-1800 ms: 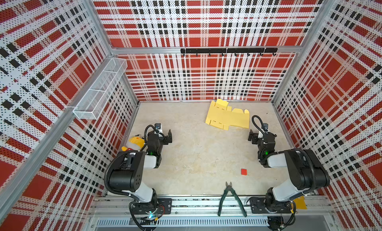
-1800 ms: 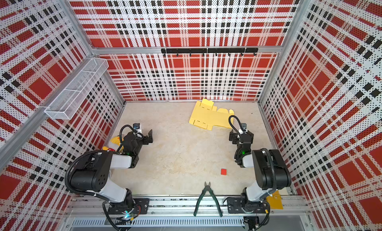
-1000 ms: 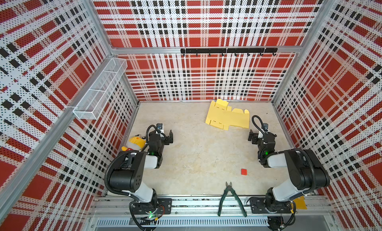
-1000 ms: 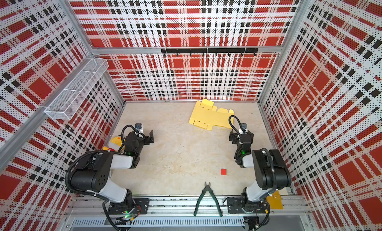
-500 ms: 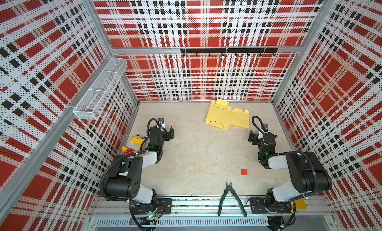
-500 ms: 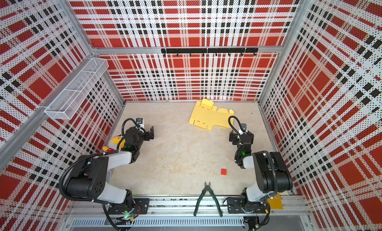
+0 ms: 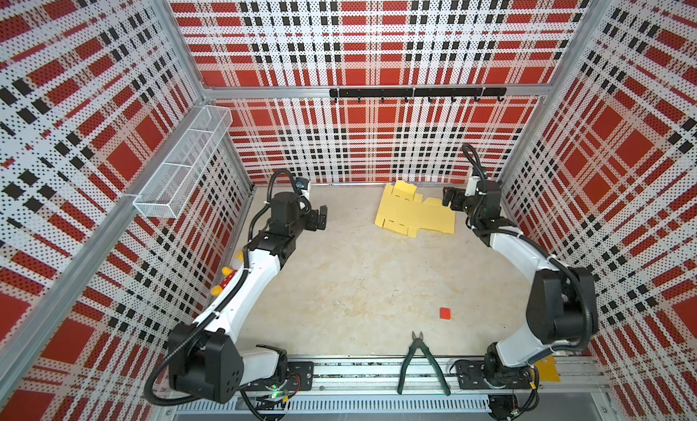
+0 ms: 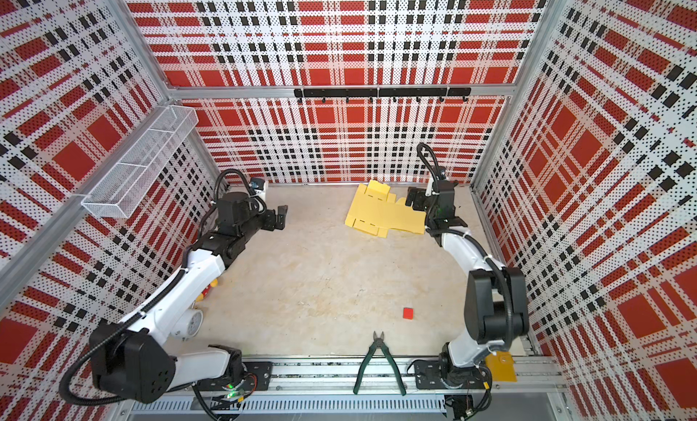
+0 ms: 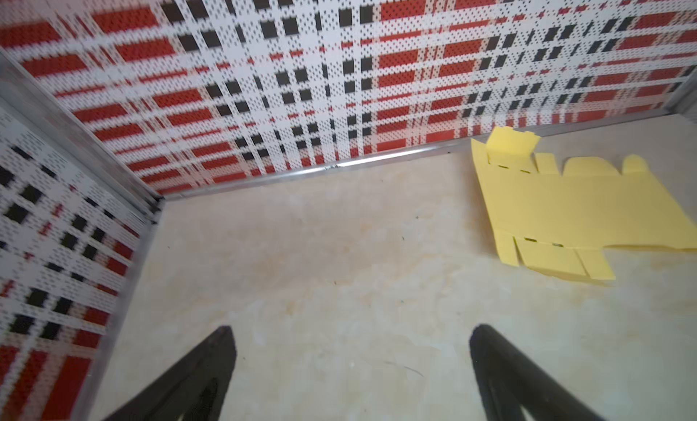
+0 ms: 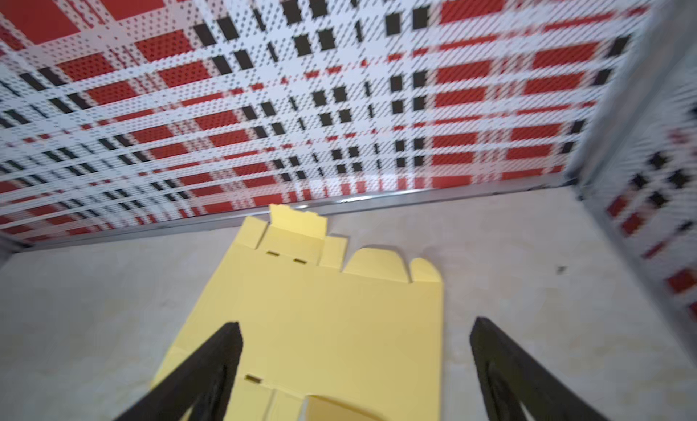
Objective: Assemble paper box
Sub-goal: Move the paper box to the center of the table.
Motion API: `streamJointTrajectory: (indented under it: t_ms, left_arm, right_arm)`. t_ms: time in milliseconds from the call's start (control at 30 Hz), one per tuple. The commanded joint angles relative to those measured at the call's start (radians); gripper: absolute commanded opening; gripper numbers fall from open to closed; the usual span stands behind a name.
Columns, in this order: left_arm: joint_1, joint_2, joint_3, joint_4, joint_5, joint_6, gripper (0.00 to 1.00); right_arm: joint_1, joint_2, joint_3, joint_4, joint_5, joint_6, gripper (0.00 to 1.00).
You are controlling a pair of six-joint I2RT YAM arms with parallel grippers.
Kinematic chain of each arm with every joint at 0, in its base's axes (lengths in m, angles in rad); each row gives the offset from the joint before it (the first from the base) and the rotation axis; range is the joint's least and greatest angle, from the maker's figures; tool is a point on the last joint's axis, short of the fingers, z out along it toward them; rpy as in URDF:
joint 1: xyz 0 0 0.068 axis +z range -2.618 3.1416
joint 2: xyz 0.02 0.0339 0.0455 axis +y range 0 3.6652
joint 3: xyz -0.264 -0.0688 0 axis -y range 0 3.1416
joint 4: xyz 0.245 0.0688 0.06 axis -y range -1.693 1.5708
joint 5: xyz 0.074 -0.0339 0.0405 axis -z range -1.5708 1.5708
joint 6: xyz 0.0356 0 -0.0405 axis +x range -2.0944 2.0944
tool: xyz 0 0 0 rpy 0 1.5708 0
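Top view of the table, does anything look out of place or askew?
The paper box lies flat and skewed near the back wall, one end flap bent up. Green pliers lie half across the front rail.

A pale yellow paper box (image 7: 415,213), an unfolded die-cut sheet of thin card, lies flat on the desk (image 7: 358,279). It sits close to the back wall (image 7: 377,151), right of centre in both top views. Tabs and small slots line its far and near edges. One tab on the far edge stands folded up.
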Motion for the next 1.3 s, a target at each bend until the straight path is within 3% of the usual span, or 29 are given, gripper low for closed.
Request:
streamJointTrajectory:
  t_ms: [0,233,567,1000,1267]
  left_arm:
    - [0.056,-0.019,-0.085,-0.084,0.16,-0.093,0.99]
    - [0.178,-0.058,-0.104,-0.047,0.215,-0.153,0.99]
    - [0.22,-0.074,-0.086,-0.067,0.207,-0.131,0.99]
    - [0.235,-0.049,-0.086,-0.055,0.242,-0.149,0.99]
    - [0.241,-0.008,-0.069,-0.057,0.274,-0.183,0.99]
  right_arm:
    - [0.008,0.13,0.089,-0.145,-0.203,0.178,0.87]
    - [0.007,0.34,0.184,-0.057,-0.42,0.376,0.7]
    - [-0.003,0.472,0.183,-0.037,-0.461,0.442,0.68]
    - [0.009,0.44,-0.134,0.216,-0.493,0.544,0.66]
    - [0.089,0.422,-0.301,0.361,-0.52,0.609,0.65]
